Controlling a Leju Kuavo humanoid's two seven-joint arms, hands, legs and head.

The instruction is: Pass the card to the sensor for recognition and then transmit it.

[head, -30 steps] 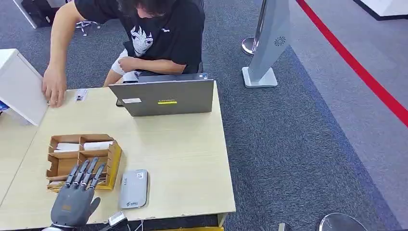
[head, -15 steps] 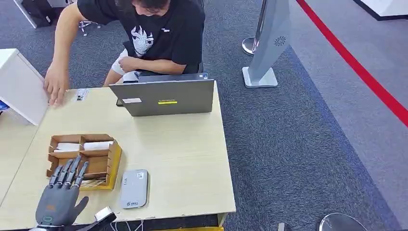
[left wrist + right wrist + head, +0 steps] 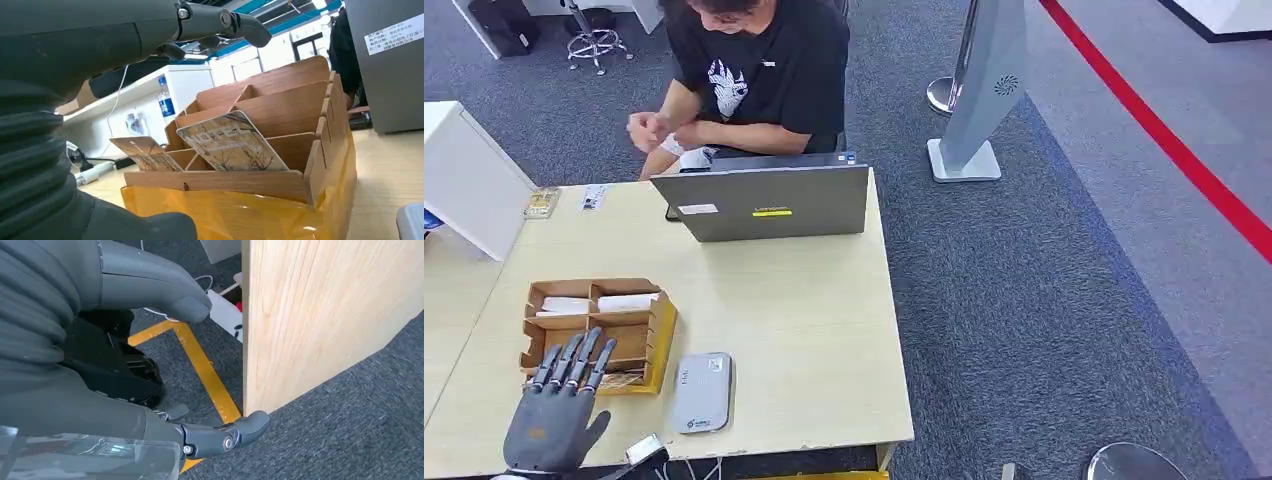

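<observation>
A wooden card box [image 3: 656, 327] with several compartments sits on a yellow base at the table's near left. In the left wrist view two patterned cards [image 3: 231, 143] [image 3: 145, 152] lean in its nearest compartments. My left hand [image 3: 557, 416] hovers just in front of the box, fingers straight and apart, their tips over its near edge, holding nothing. The grey flat sensor [image 3: 702, 392] lies right of the box by the table's front edge. My right hand [image 3: 150, 330] hangs low beside the table's side panel [image 3: 320, 315], fingers apart and empty.
A grey laptop [image 3: 764, 202] stands at the far side with a seated person [image 3: 754, 70] behind it, hands drawn together. A small card [image 3: 541, 203] and a label [image 3: 593, 197] lie by the white box [image 3: 469, 185] at the far left. A grey pedestal [image 3: 979, 90] stands on the carpet.
The person's arm has pulled back from the white box, leaving a small card on the table. My left hand shifted a little left along the card box's near edge.
</observation>
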